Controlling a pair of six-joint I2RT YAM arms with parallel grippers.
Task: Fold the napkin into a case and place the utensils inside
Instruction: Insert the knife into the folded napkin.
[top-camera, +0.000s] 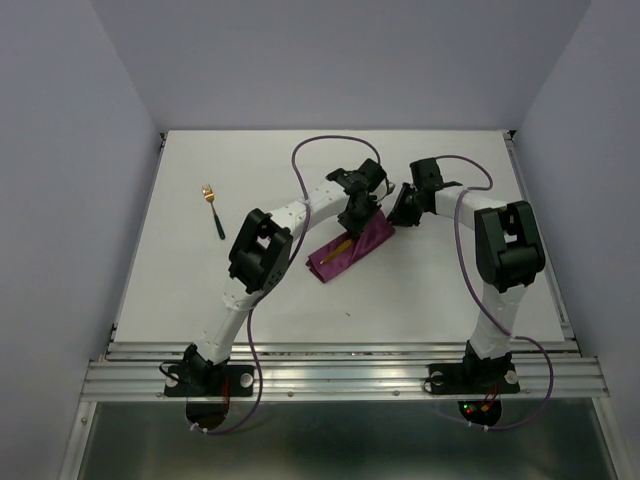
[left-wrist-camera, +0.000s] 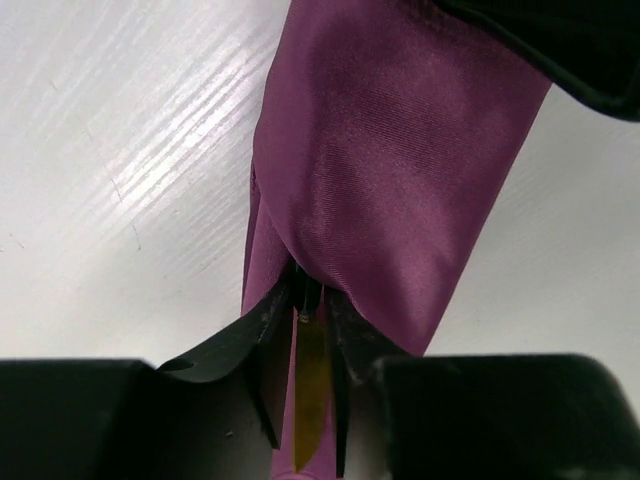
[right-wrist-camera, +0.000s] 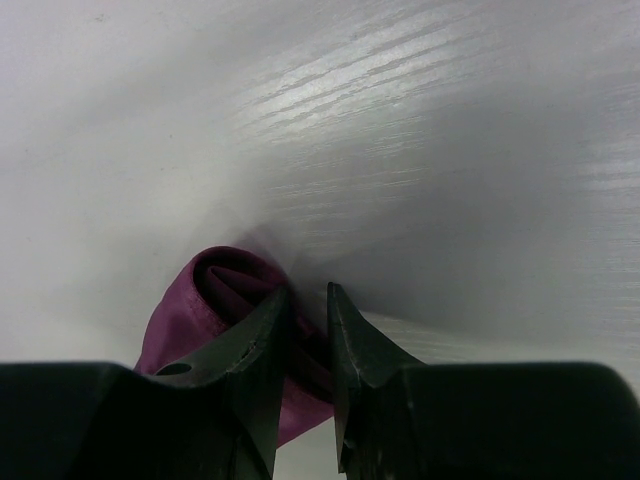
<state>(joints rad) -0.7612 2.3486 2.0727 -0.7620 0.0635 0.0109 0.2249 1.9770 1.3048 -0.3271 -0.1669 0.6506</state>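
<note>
One utensil was at the case; the other lay far off on the table.

The plum-purple case (top-camera: 362, 243) lay mid-table as a narrow strip, its long axis running from near-left to far-right. The knife (top-camera: 342, 247) showed its gold blade along that strip, handle hidden under the cloth. The left fingers (left-wrist-camera: 240, 345) sat over the strip's middle, narrowly apart with the blade between them; whether they pinched it or merely flanked it could not be told. The right fingers (right-wrist-camera: 250, 350) met the far-right end, drawn close on a fold of the cloth. The fork (top-camera: 212, 210) lay well apart to the left on the table (top-camera: 450, 300), tines away from the bases; the left arm was nearer, so fetching it looked like that arm's job.
</note>
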